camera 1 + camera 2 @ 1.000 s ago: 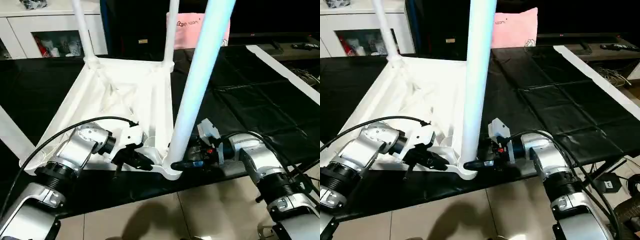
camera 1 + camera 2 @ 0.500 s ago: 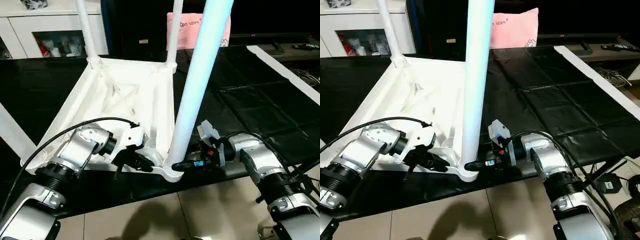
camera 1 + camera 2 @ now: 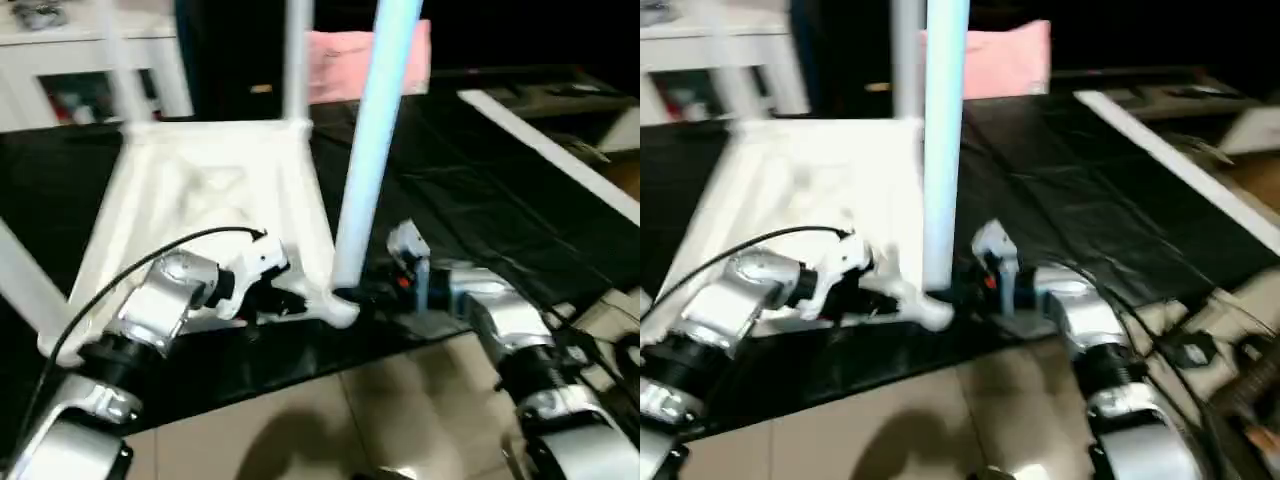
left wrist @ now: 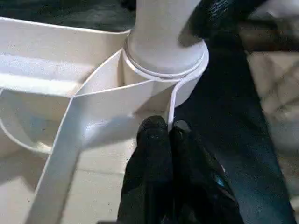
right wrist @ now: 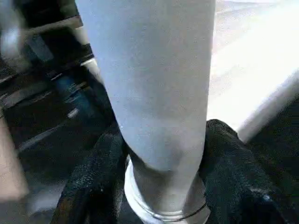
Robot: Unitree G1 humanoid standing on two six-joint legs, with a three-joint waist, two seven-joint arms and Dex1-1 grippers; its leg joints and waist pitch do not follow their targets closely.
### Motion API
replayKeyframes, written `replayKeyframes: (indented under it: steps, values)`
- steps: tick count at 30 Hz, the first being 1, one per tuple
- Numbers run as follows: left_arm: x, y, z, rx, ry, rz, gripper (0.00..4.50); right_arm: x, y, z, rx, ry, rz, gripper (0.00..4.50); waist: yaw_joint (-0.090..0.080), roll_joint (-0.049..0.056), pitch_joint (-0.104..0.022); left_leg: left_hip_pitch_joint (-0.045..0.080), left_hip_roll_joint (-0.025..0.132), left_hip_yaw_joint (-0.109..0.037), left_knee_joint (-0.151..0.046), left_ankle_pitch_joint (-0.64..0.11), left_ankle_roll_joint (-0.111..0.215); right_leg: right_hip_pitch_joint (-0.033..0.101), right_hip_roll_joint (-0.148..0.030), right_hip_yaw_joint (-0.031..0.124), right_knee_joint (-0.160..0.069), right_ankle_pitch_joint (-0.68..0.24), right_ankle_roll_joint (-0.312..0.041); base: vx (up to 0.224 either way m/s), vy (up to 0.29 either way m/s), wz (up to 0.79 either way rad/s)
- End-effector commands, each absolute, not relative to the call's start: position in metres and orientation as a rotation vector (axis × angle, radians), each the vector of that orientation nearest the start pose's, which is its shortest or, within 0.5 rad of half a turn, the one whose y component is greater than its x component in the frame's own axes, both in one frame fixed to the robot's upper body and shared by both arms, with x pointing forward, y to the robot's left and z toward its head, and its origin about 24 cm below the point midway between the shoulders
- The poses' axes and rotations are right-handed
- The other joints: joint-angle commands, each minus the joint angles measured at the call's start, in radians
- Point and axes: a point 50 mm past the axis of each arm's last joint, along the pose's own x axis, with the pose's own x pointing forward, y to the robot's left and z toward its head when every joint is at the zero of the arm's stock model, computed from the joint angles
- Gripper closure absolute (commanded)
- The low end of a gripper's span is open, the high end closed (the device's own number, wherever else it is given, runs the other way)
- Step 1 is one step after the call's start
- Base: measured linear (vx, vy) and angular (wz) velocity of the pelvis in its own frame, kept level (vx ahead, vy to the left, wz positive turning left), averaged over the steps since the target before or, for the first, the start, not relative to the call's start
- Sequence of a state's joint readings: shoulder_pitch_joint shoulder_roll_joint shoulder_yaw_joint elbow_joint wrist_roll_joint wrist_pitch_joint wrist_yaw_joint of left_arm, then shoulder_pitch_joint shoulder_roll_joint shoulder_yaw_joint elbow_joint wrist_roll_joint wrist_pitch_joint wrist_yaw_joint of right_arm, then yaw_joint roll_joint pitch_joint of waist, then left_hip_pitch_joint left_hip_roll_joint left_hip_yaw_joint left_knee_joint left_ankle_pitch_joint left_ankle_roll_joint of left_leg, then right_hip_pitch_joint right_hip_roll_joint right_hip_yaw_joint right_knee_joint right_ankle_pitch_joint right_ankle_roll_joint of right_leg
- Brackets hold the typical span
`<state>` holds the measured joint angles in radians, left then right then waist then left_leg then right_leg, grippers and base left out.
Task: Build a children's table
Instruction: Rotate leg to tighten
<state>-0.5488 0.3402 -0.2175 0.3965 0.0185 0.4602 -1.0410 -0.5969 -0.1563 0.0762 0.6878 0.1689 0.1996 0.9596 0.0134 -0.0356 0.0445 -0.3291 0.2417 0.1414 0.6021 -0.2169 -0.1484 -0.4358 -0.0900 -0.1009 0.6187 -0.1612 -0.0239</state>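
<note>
While right hand (image 5: 159,186) clamps leg (image 3: 368,150), left hand (image 4: 161,140) pinches rim (image 4: 173,100).

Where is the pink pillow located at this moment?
In the left eye view, the pink pillow stands at the far end of the scene, behind the upturned children's table and right of the white cabinet.

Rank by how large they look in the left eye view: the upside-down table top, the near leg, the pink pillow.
1. The table top covers the most picture area.
2. The near leg, held low by the right tool, comes second; it stands near the camera, so this may flatter it.
3. The pink pillow, partly hidden and farther back, looks smallest.
</note>
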Motion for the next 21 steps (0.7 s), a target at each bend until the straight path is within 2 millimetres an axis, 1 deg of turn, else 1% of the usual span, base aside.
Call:
replayKeyframes:
  steps: [1, 2, 3, 4, 5, 6, 7, 8, 9, 10, 11, 12, 13, 14, 15, 16, 17, 19, 20, 21]
  values:
    - [0.318, 0.113, 0.06, 0.192, 0.505, -1.031, 4.5, 0.33, -0.075, 0.036, 0.121, 0.391, 0.995, 2.5, 0.003, -0.004, -0.053, -0.037, -0.037, 0.024, -0.073, -0.199, 0.015, 0.075, -0.03, 0.019, -0.109, -0.564, -0.045, 0.0, 0.0, 0.0]
    - [0.32, 0.107, 0.061, 0.162, 0.485, -0.989, 4.5, 0.331, -0.07, 0.032, 0.121, 0.404, 0.943, 2.5, -0.002, -0.007, -0.055, -0.038, -0.037, 0.022, -0.074, -0.202, 0.018, 0.078, -0.031, 0.017, -0.11, -0.56, -0.045, 0.0, 0.0, 0.0]
    - [0.321, 0.103, 0.063, 0.144, 0.475, -0.966, 4.5, 0.332, -0.066, 0.03, 0.118, 0.412, 0.913, 2.5, -0.008, -0.004, -0.056, -0.042, -0.036, 0.021, -0.075, -0.202, 0.025, 0.08, -0.031, 0.016, -0.111, -0.54, -0.049, 0.0, 0.0, 0.0]
    - [0.324, 0.096, 0.065, 0.13, 0.452, -0.929, 4.5, 0.332, -0.06, 0.028, 0.118, 0.413, 0.88, 2.5, -0.01, -0.003, -0.056, -0.039, -0.036, 0.021, -0.074, -0.201, 0.028, 0.078, -0.032, 0.016, -0.112, -0.527, -0.055, 0.0, 0.0, 0.0]
    - [0.326, 0.088, 0.068, 0.127, 0.427, -0.881, 4.5, 0.333, -0.052, 0.027, 0.12, 0.413, 0.841, 2.5, -0.013, -0.005, -0.058, -0.035, -0.034, 0.023, -0.074, -0.195, 0.036, 0.073, -0.031, 0.02, -0.109, -0.489, -0.074, 0.0, 0.0, 0.0]
    - [0.327, 0.086, 0.069, 0.132, 0.419, -0.869, 4.5, 0.333, -0.05, 0.027, 0.121, 0.412, 0.832, 2.5, -0.014, -0.006, -0.059, -0.03, -0.032, 0.024, -0.075, -0.198, 0.041, 0.069, -0.03, 0.021, -0.107, -0.462, -0.094, 0.0, 0.0, 0.0]
    - [0.327, 0.086, 0.069, 0.132, 0.419, -0.869, 4.5, 0.333, -0.05, 0.027, 0.121, 0.412, 0.832, 2.51, -0.015, -0.006, -0.06, -0.029, -0.032, 0.025, -0.075, -0.197, 0.045, 0.07, -0.029, 0.022, -0.104, -0.445, -0.102, 0.0, 0.0, 0.0]
    - [0.328, 0.084, 0.071, 0.149, 0.408, -0.85, 4.5, 0.333, -0.047, 0.028, 0.121, 0.409, 0.822, 2.51, -0.013, -0.005, -0.061, -0.03, -0.031, 0.026, -0.075, -0.19, 0.057, 0.071, -0.029, 0.026, -0.1, -0.409, -0.117, 0.0, 0.0, 0.0]
    - [0.329, 0.082, 0.073, 0.162, 0.397, -0.838, 4.5, 0.335, -0.044, 0.029, 0.123, 0.402, 0.8, 2.51, -0.011, -0.001, -0.061, -0.027, -0.029, 0.027, -0.075, -0.184, 0.066, 0.069, -0.029, 0.029, -0.096, -0.376, -0.134, 0.0, 0.0, 0.0]
    - [0.332, 0.078, 0.078, 0.157, 0.38, -0.802, 4.5, 0.336, -0.039, 0.03, 0.122, 0.396, 0.757, 2.51, -0.012, -0.002, -0.061, -0.027, -0.028, 0.028, -0.076, -0.186, 0.068, 0.068, -0.028, 0.03, -0.096, -0.368, -0.141, 0.0, 0.0, 0.0]
    - [0.332, 0.078, 0.078, 0.157, 0.379, -0.8, 4.5, 0.336, -0.039, 0.03, 0.122, 0.396, 0.755, 2.52, -0.013, -0.004, -0.063, -0.028, -0.029, 0.03, -0.074, -0.178, 0.066, 0.068, -0.028, 0.032, -0.092, -0.35, -0.153, 0.0, 0.0, 0.0]
    - [0.333, 0.077, 0.08, 0.151, 0.375, -0.785, 4.5, 0.337, -0.037, 0.03, 0.119, 0.395, 0.73, 2.52, -0.011, -0.002, -0.066, -0.031, -0.031, 0.03, -0.074, -0.154, 0.066, 0.074, -0.028, 0.034, -0.087, -0.317, -0.162, 0.0, 0.0, 0.0]
    - [0.333, 0.077, 0.08, 0.151, 0.375, -0.784, 4.5, 0.337, -0.036, 0.029, 0.119, 0.396, 0.727, 2.52, -0.011, -0.002, -0.067, -0.032, -0.031, 0.03, -0.074, -0.141, 0.068, 0.075, -0.029, 0.035, -0.085, -0.296, -0.166, 0.0, 0.0, 0.0]
    - [0.333, 0.077, 0.08, 0.154, 0.376, -0.781, 4.5, 0.337, -0.035, 0.029, 0.115, 0.397, 0.721, 2.52, -0.01, -0.001, -0.069, -0.033, -0.03, 0.03, -0.073, -0.118, 0.072, 0.077, -0.028, 0.036, -0.079, -0.25, -0.181, 0.0, 0.0, 0.0]
    - [0.334, 0.079, 0.079, 0.166, 0.383, -0.778, 4.5, 0.337, -0.035, 0.028, 0.103, 0.392, 0.712, 2.52, -0.01, 0.0, -0.069, -0.033, -0.03, 0.031, -0.073, -0.105, 0.078, 0.078, -0.028, 0.036, -0.077, -0.218, -0.194, 0.0, 0.0, 0.0]
    - [0.334, 0.079, 0.079, 0.166, 0.383, -0.778, 4.5, 0.337, -0.035, 0.028, 0.103, 0.392, 0.712, 2.52, -0.01, 0.002, -0.069, -0.032, -0.03, 0.031, -0.072, -0.101, 0.08, 0.078, -0.028, 0.037, -0.075, -0.205, -0.2, 0.0, 0.0, 0.0]
    - [0.334, 0.084, 0.076, 0.189, 0.393, -0.775, 4.5, 0.338, -0.038, 0.029, 0.084, 0.379, 0.713, 2.52, -0.01, 0.002, -0.069, -0.033, -0.03, 0.032, -0.072, -0.096, 0.086, 0.079, -0.027, 0.038, -0.073, -0.179, -0.213, 0.0, 0.0, 0.0]
    - [0.335, 0.09, 0.075, 0.222, 0.401, -0.784, 4.5, 0.338, -0.042, 0.031, 0.099, 0.356, 0.737, 2.52, -0.01, 0.002, -0.068, -0.032, -0.03, 0.032, -0.073, -0.107, 0.089, 0.079, -0.027, 0.038, -0.075, -0.187, -0.215, 0.0, 0.0, 0.0]
    - [0.334, 0.092, 0.074, 0.232, 0.405, -0.792, 4.5, 0.339, -0.044, 0.032, 0.105, 0.344, 0.74, 1.96, -0.011, 0.002, -0.067, -0.033, -0.03, 0.032, -0.074, -0.122, 0.089, 0.08, -0.028, 0.038, -0.076, -0.205, -0.212, 0.0, 0.0, 0.0]
    - [0.334, 0.095, 0.073, 0.236, 0.41, -0.8, 4.5, 0.34, -0.047, 0.033, 0.104, 0.333, 0.739, 1.96, -0.01, 0.002, -0.065, -0.031, -0.03, 0.033, -0.075, -0.138, 0.086, 0.078, -0.029, 0.037, -0.08, -0.232, -0.204, 0.0, 0.0, 0.0]
